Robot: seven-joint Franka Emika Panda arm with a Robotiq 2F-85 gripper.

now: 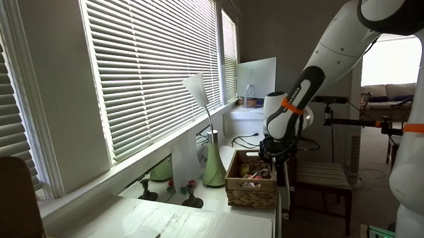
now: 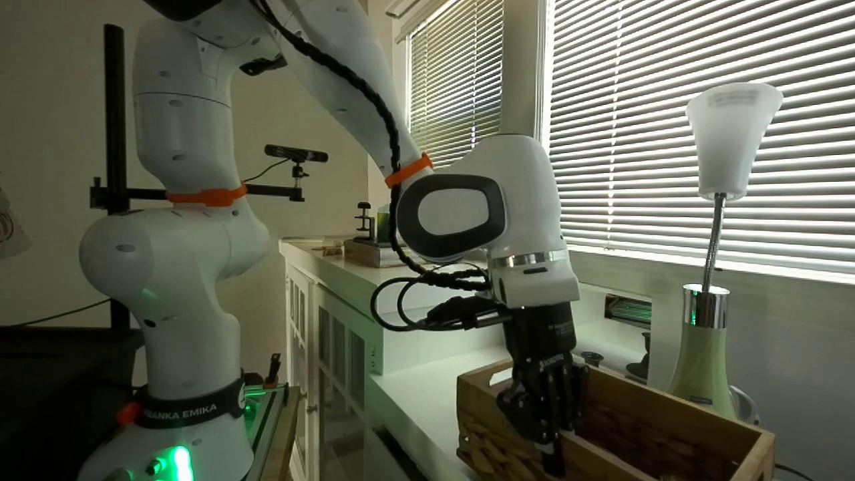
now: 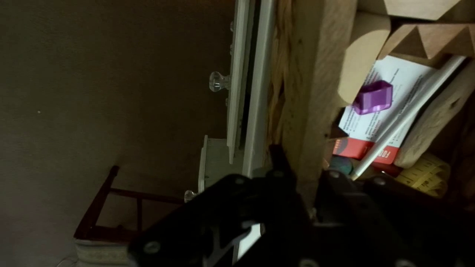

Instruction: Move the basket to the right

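I had it by the rim (image 3: pixel 311 111)! The gripper (image 3: pixel 303 167) was clamped on the basket (image 1: pixel 252 198), one finger outside the wood, one inside, on the long side facing the room. In both exterior views the arm (image 1: pixel 336 45) reached down over that side. The basket itself stood on the white counter (image 2: pixel 427 394), right at the counter's edge, the green lamp (image 1: pixel 214 166) just beside it and a dark candlestick (image 1: pixel 192 202) near the lamp. My wrist feed gave me the inside, and what a jumble: a purple piece (image 3: pixel 374 97) lay on a printed card (image 3: pixel 363 128), a pale stick (image 3: pixel 408 115) slanted across it, and a yellow measuring tape (image 3: pixel 426 176) curled near one end of the stick.
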